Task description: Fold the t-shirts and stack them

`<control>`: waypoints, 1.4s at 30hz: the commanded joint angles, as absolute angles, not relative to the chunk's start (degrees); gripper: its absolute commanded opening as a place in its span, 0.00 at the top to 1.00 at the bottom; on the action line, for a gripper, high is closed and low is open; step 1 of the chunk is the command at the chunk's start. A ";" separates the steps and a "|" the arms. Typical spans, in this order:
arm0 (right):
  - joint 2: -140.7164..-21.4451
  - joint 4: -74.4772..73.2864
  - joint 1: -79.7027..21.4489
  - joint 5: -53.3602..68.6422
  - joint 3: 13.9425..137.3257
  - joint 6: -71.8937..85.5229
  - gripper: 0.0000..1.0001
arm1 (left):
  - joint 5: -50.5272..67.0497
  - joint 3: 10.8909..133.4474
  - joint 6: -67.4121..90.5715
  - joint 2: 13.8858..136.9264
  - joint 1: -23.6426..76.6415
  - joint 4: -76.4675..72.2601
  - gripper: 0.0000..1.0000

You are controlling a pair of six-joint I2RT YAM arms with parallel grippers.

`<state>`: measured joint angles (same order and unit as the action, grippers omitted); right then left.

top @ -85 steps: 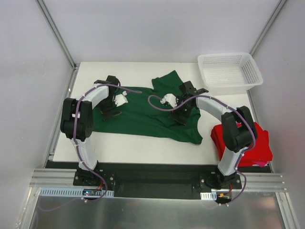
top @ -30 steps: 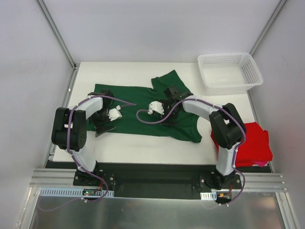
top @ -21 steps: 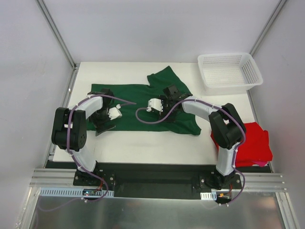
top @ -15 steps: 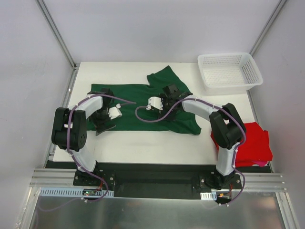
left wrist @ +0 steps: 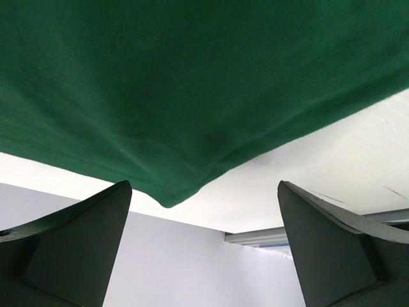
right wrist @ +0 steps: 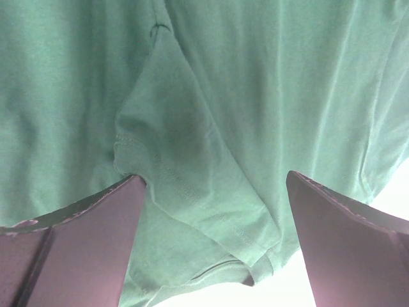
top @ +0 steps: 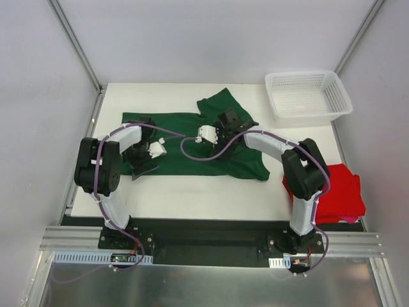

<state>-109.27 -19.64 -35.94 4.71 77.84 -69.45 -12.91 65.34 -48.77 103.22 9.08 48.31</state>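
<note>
- Basket [top: 308, 94]: white plastic mesh, rectangular, at the far right corner of the table [top: 192, 192]; open top upward, its own mesh floor showing inside; well apart from both shirts
- Green shirt [top: 192, 137]: lies spread on the middle of the table, not in the basket; one sleeve points toward the far edge, and the lower right corner reaches toward the red shirt without touching it
- Red shirt [top: 339, 192]: folded pile at the near right edge of the table, partly hidden behind the right arm's upper link; outside the basket
- Left gripper [top: 140, 148]: low over the green shirt's left end; jaws spread wide; in the wrist view a hem corner and bare table show between the fingers [left wrist: 77, 249], with nothing pinched
- Right gripper [top: 232, 133]: low over the green shirt's right half, near the sleeve; jaws spread wide; in the wrist view a stitched fold of cloth lies between the fingers, not clamped; whether the tips touch the cloth cannot be told
</note>
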 commanded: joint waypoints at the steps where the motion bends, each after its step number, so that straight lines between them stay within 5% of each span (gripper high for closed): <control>1: -110.30 -25.73 -36.12 7.89 83.67 -66.89 0.04 | -11.60 67.15 -48.60 103.80 9.67 49.83 0.01; 20: -108.54 -26.19 -36.56 12.22 78.39 -63.90 0.01 | -12.22 66.53 -49.39 103.36 9.67 49.31 0.01; 24: -109.95 -27.24 -36.56 12.48 80.24 -63.89 0.28 | -12.57 66.01 -49.39 103.10 9.58 49.31 0.01; 27: -111.00 -29.09 -36.56 13.53 81.91 -63.90 0.68 | -12.66 66.01 -49.48 103.01 9.67 49.22 0.01; 29: -111.71 -30.32 -36.74 13.71 82.53 -63.81 0.80 | -12.74 66.01 -49.48 103.01 9.67 49.31 0.01; 37: -112.85 -34.44 -37.09 15.12 84.11 -64.60 0.85 | -12.92 66.80 -49.22 103.62 9.67 49.22 0.01; 39: -112.85 -35.24 -37.09 15.64 84.11 -64.69 0.97 | -12.92 66.97 -49.22 103.80 9.67 49.31 0.01; 42: -112.68 -35.33 -37.27 14.68 84.37 -64.86 0.99 | -12.92 67.06 -49.22 103.89 9.67 49.31 0.01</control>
<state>-112.57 -32.34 -36.69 12.99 82.08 -64.34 -12.51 65.73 -48.86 103.66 9.08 48.25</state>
